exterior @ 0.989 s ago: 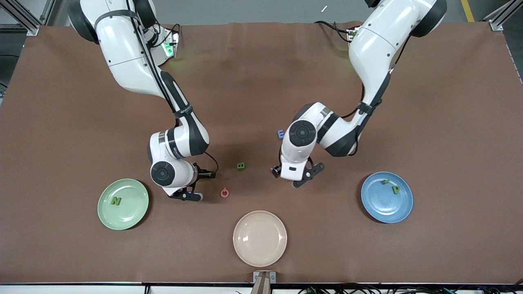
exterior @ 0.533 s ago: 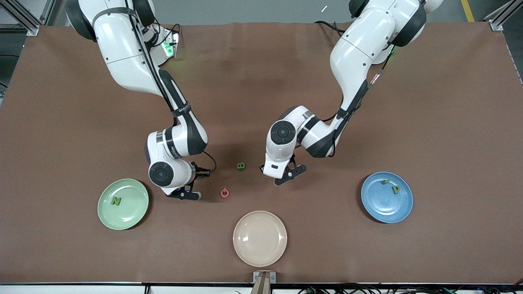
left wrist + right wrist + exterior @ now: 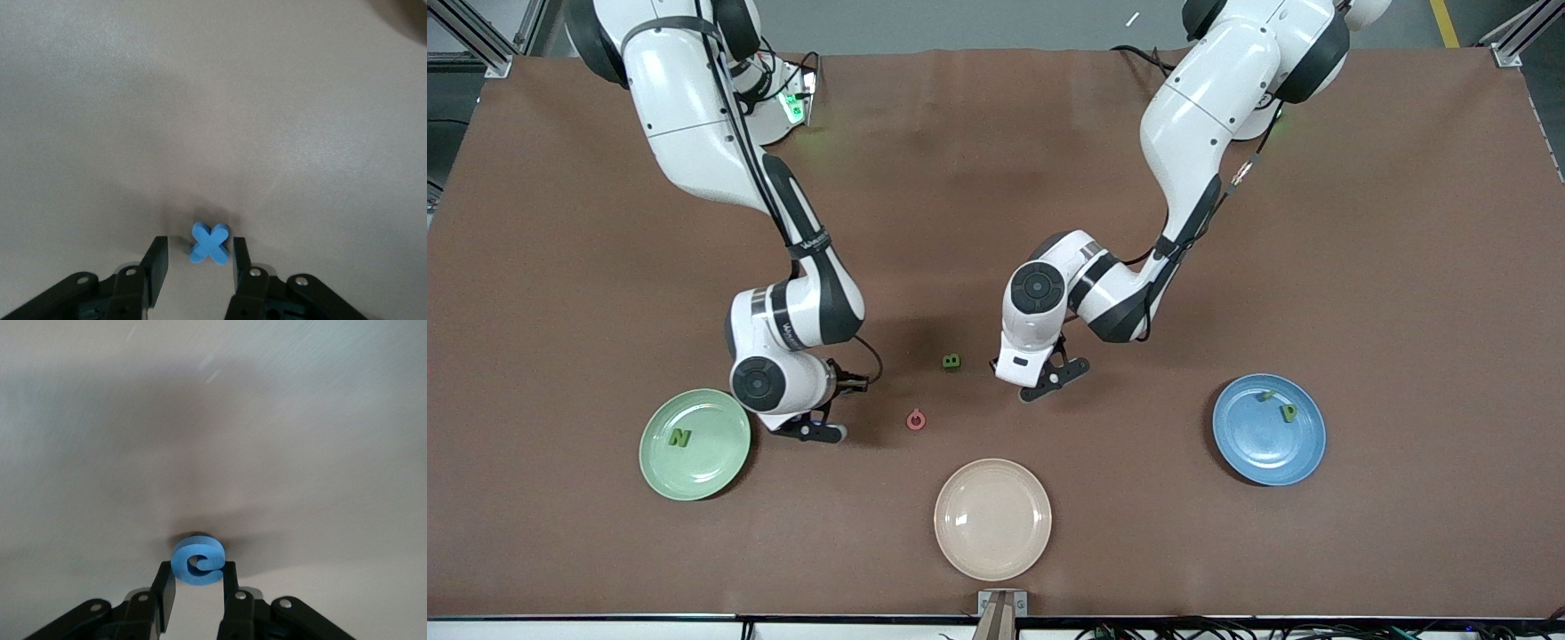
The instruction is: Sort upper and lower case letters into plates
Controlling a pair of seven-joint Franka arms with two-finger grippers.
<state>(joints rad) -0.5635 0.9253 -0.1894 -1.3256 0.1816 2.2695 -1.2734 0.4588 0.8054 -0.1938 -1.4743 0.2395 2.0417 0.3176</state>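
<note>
Hands low over the brown bench, each at a tiny blue letter.
Right hand pinches a curled blue foam letter, opening sideways; left hand, fingers apart, flanks a flat blue x-shaped letter. Wrists hide both letters from the front camera.

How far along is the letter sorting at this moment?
Done: a green N lies in the green plate, and a green P with one more piece in the blue plate. In hand: the right gripper is shut on a blue letter; the left gripper straddles a blue x, grip unclear. Left: the green B and pink piece on the table.
</note>
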